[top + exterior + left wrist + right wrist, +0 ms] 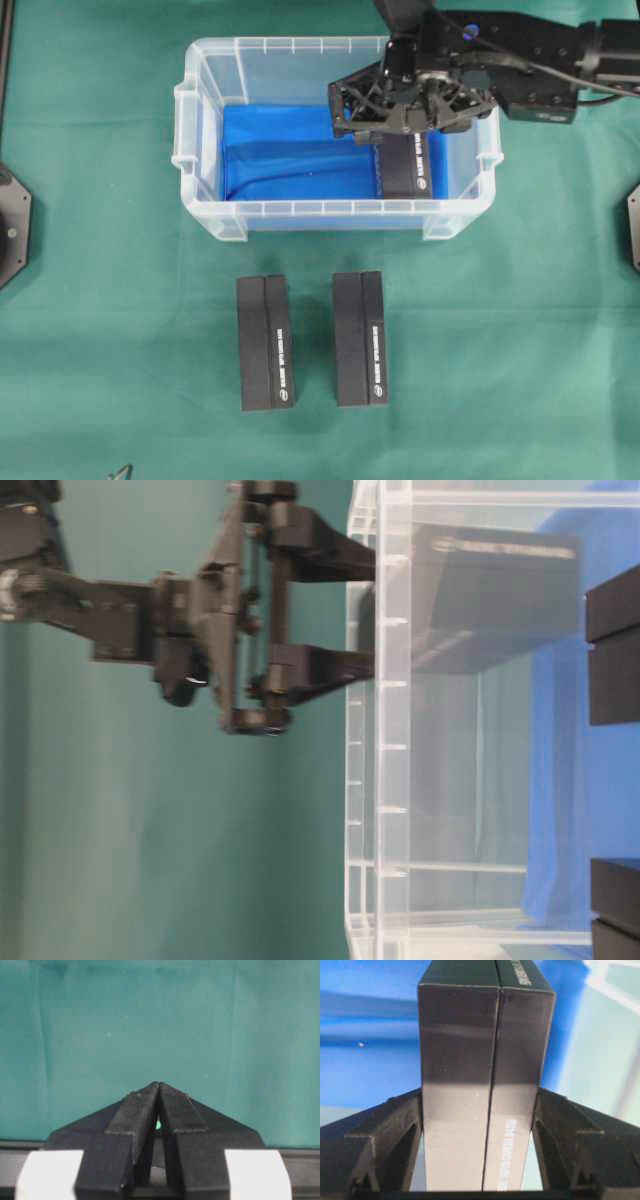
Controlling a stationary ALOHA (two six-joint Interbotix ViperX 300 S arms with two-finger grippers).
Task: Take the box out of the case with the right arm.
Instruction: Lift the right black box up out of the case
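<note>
From overhead, the right gripper (pixel 410 112) reaches into the case (pixel 205 130) at its right end, its fingers clamped on a black box (pixel 408 168) over the blue lining (pixel 290 160). Two more boxes (pixel 266 343) (pixel 360 338) lie on the green tabletop (pixel 100 300) near the front edge.

At table level, the box (pixel 495 595) sits inside the clear wall.

The left wrist view shows the left gripper (pixel 159 1092) closed, fingertips meeting, holding nothing.

In the right wrist view, both fingers (pixel 395 1130) press the box's (pixel 485 1060) sides.

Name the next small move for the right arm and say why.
Probably lift straight up: the right gripper is clamped on both sides of the black box, which is still inside the clear case, so it must clear the rim first.
</note>
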